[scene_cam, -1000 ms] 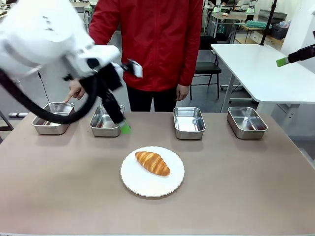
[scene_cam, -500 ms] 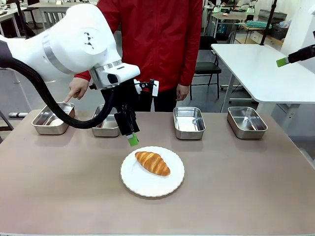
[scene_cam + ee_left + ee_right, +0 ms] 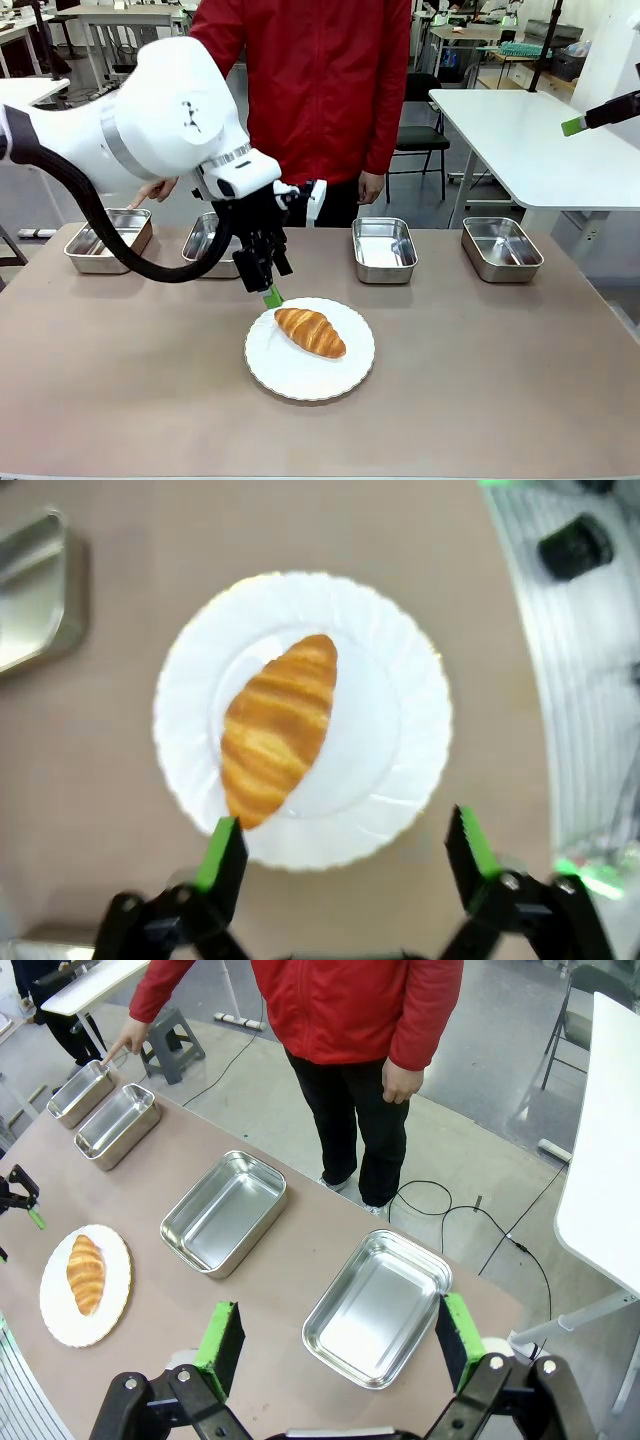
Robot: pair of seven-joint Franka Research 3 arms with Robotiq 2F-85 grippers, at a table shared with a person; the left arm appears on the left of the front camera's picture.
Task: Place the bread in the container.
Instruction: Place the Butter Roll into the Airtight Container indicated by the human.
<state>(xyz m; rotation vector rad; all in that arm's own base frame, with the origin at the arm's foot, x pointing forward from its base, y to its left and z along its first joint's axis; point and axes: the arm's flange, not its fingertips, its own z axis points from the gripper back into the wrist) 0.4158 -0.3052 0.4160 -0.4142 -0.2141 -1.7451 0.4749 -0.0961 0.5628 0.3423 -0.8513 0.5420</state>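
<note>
Golden bread (image 3: 275,730) (on a plate (image 3: 395,705)) just ahead of spread left fingers (image 3: 222,858)

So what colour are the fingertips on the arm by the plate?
Bright green pads, clearest in the left wrist view.

Bright, even overhead light; faint soft shadow under plate (image 3: 300,385); glare on steel pans (image 3: 378,1305); left wrist view slightly blurred, wide-angle bending at edges.

Brown work table (image 3: 520,380) noted in foreground. White table (image 3: 520,140) set at right, black chair (image 3: 418,140) placed beside it. Grey floor (image 3: 480,1110) observed throughout. Grey step stool (image 3: 172,1045) stood on floor beyond table.
</note>
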